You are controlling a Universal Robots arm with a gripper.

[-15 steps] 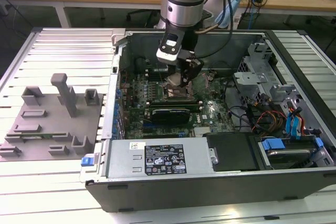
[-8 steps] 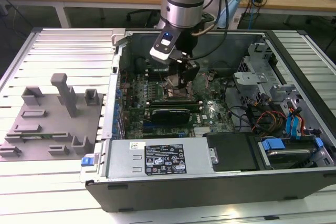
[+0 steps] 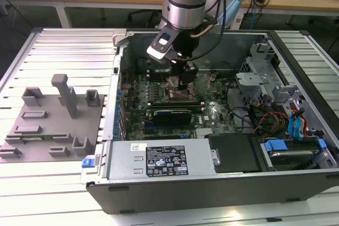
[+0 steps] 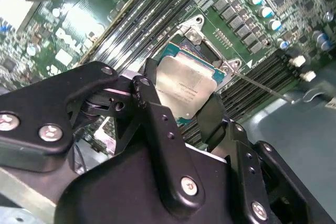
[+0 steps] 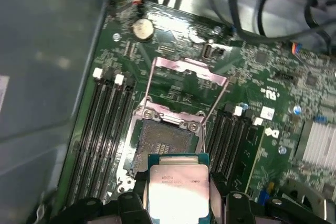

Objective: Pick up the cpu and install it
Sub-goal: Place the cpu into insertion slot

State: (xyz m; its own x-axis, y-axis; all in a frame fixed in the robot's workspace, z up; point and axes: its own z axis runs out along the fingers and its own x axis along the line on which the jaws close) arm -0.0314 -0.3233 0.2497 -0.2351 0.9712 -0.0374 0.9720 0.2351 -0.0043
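Slatted bench [image 3: 69,46], open computer case [image 3: 159,189], fingers [image 4: 157,124] gripping cpu [image 4: 184,85] near socket [image 5: 163,142]

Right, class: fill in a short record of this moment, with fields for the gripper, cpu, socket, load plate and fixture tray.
gripper: shut on the cpu, inside the open computer case
cpu: held flat between the fingers, above the socket, not seated
socket: empty, contacts bare
load plate: swung up, open
fixture tray: grey, outside the case, on the exterior view's left
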